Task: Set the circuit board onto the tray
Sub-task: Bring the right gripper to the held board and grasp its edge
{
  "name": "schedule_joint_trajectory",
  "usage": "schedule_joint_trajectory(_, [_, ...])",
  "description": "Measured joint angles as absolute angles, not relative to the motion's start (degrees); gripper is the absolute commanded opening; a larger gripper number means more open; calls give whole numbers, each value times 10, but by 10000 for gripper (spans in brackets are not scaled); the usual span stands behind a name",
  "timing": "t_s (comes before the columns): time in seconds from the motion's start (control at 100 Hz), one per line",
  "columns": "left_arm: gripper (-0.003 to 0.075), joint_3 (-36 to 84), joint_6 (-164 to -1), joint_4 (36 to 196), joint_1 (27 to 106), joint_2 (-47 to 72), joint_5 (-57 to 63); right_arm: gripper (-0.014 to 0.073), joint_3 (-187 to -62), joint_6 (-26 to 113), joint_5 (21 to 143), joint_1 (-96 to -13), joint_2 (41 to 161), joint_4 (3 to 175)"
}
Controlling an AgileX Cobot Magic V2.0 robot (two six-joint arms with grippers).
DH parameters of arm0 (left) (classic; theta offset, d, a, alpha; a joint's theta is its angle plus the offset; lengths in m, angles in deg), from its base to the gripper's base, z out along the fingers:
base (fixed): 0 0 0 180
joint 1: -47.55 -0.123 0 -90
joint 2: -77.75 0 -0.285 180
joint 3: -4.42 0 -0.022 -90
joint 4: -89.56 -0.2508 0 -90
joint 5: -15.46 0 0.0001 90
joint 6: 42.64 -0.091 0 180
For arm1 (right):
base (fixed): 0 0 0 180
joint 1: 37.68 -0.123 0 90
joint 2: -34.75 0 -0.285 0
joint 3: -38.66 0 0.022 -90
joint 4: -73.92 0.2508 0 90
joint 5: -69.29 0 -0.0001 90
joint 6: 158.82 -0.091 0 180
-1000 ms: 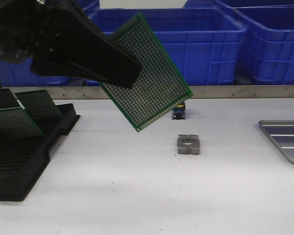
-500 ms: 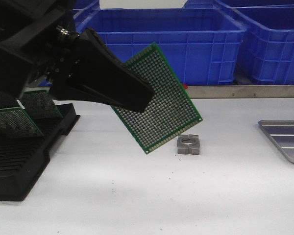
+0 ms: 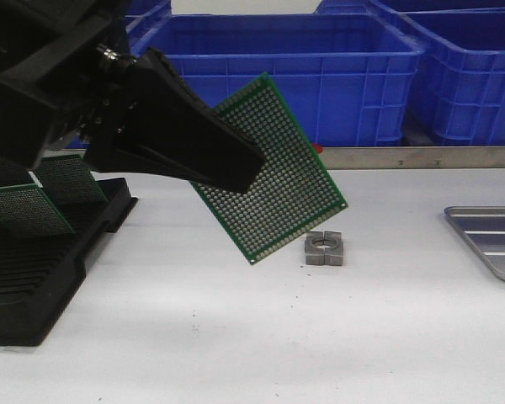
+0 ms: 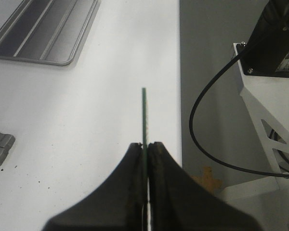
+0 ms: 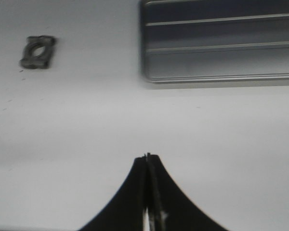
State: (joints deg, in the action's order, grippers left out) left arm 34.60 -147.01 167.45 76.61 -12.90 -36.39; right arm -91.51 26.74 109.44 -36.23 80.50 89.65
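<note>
Matt green perforated circuit board (image 3: 272,168); dull ribbed metal tray (image 3: 495,236); glossy blue plastic crates (image 3: 303,63); smooth white desk (image 3: 320,337).

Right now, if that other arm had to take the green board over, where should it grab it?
Probably the free lower-right edge of the circuit board, coming in from the tray side. The left pincer already clamps the upper-left edge, and the board hangs tilted, clear of the table, thin as a blade edge-on, so fingers should close across its two flat faces. The right pincer is shut and would have to open first.
</note>
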Motion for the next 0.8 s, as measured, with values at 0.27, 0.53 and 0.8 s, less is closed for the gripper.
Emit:
schedule_joint_trajectory(0.27, [-17,346,-1470,1675,766,-129,-364,359,-915,659,1066,-471,902,1195])
schedule_joint_trajectory(0.53, [-17,346,-1470,1675,766,-129,-364,451,-916,1043,1051,-570,997,1423])
schedule_joint_trajectory(0.8, [-17,346,-1470,1675,766,-129,-364,451,-942,1209,1065,-622,1112,1580])
